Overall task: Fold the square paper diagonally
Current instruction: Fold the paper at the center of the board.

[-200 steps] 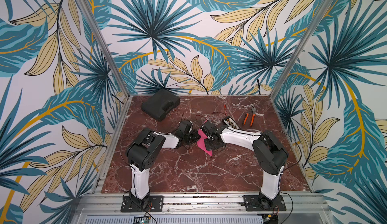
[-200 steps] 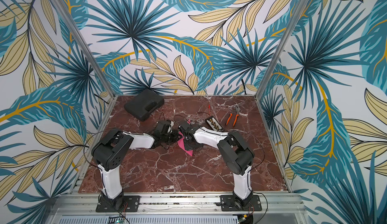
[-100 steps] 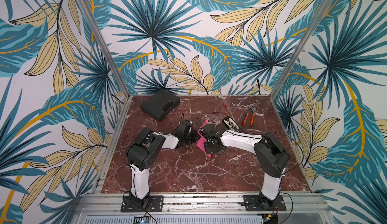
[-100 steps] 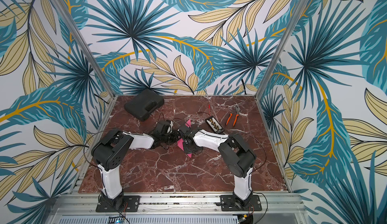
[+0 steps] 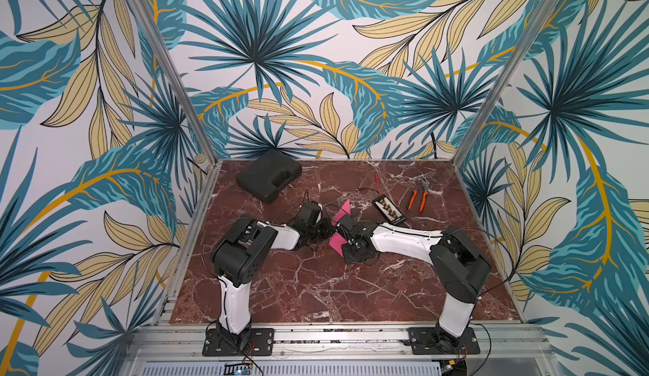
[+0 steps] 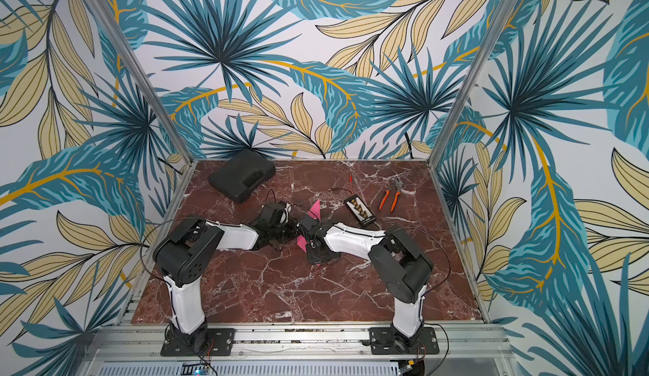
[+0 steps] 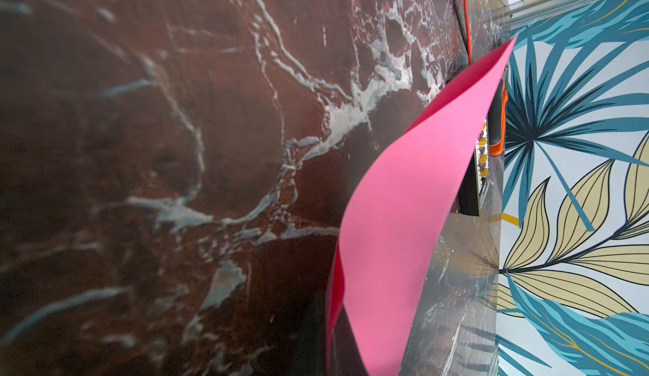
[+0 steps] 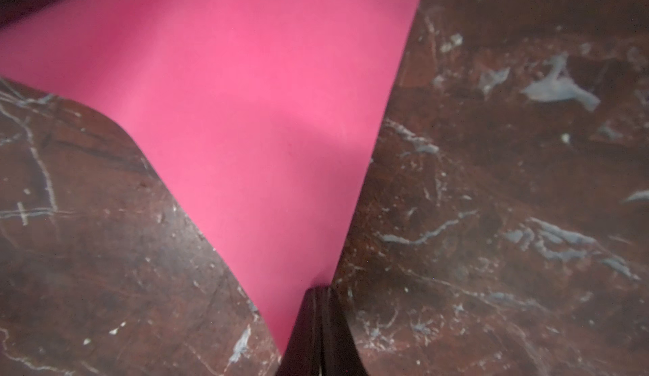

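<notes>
Only the right wrist view shows right gripper point(image 8: 318, 291) pinched shut on a paper point(image 8: 246, 110) corner; only the left wrist view shows left gripper point(image 7: 316, 342) clamping its curled-up side.

Square paper point(image 8: 246, 110): bright pink, plain, uncreased, bowed upward, far corner raised.

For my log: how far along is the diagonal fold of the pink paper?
Done: the right end effector is shut on one corner of the square paper. In hand: the sheet bows up off the table. Remaining: no crease shows yet.
</notes>
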`<state>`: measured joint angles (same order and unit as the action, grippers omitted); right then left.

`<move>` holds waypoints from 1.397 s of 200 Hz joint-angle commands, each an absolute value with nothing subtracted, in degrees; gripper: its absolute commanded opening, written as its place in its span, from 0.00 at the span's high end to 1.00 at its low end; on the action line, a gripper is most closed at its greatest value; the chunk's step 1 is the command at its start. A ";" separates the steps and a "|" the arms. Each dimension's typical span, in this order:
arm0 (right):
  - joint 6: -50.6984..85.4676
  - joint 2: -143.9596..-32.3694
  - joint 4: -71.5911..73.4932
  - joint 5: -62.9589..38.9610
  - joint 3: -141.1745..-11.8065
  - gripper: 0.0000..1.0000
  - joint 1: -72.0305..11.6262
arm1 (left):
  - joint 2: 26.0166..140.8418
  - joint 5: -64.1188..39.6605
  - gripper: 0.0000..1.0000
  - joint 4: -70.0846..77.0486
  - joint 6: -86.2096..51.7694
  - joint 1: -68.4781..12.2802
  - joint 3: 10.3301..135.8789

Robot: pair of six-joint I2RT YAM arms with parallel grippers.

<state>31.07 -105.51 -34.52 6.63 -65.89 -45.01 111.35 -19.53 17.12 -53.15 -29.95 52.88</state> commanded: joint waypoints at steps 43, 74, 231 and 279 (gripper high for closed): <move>31.01 -104.35 -38.76 2.57 -63.01 0.93 -47.68 | 113.38 -16.46 1.00 14.68 -52.69 -28.86 50.80; 31.01 -103.72 -38.56 2.20 -62.59 0.93 -48.08 | 113.31 -16.52 1.00 14.77 -52.72 -28.74 50.63; 26.03 -100.51 -42.10 15.78 -72.19 0.84 -46.45 | 110.79 -16.53 1.00 15.04 -53.95 -28.41 47.55; 23.31 -110.30 -41.53 14.94 -77.91 0.84 -42.83 | 110.83 -16.65 1.00 14.94 -54.07 -28.39 47.55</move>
